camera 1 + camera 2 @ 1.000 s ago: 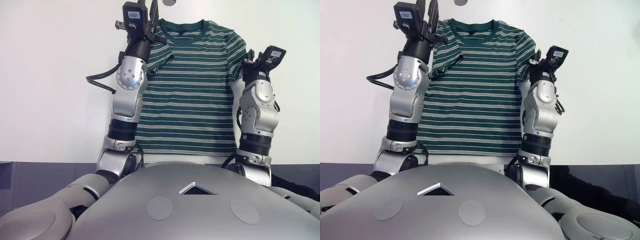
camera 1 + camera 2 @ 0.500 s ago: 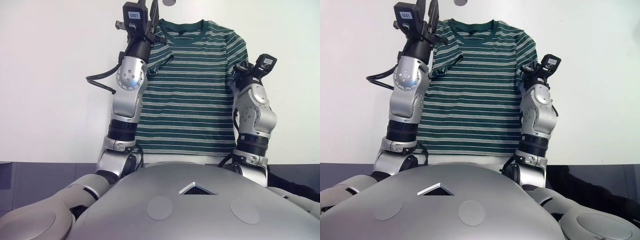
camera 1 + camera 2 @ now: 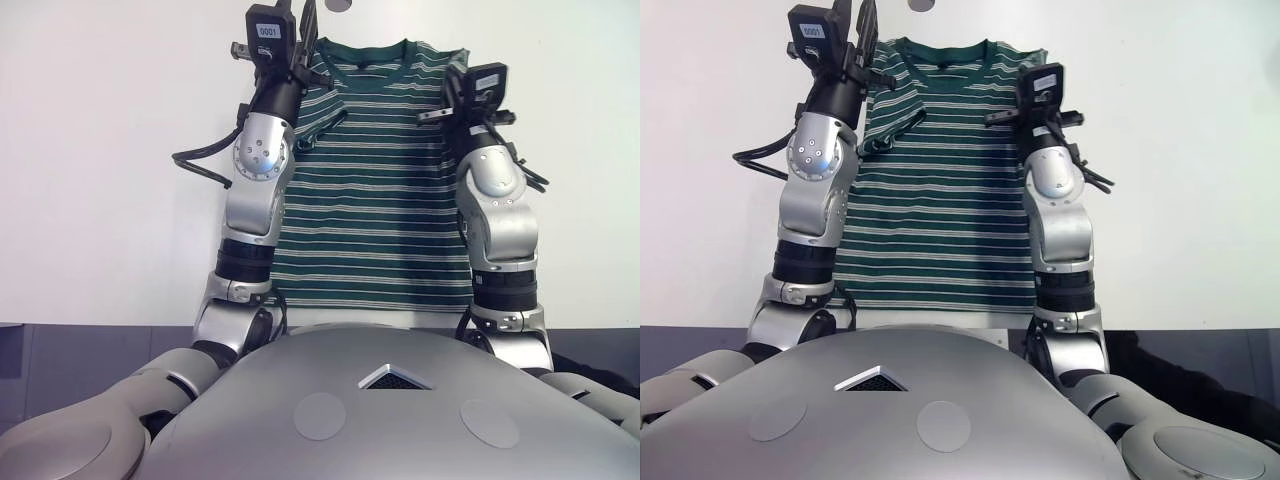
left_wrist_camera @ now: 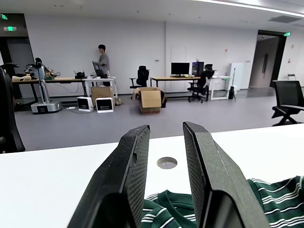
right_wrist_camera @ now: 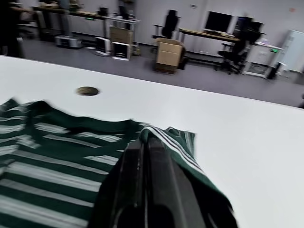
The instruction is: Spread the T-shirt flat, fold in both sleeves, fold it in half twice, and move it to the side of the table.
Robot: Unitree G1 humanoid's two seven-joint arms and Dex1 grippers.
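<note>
Jaws of my right gripper pinch the right sleeve over the T-shirt to fold it inward; left gripper jaws stand apart, idle near the collar.

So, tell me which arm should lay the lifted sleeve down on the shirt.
Right. The right hand is shut on that sleeve, over the shirt; the left hand is open by the collar, holding nothing.
</note>
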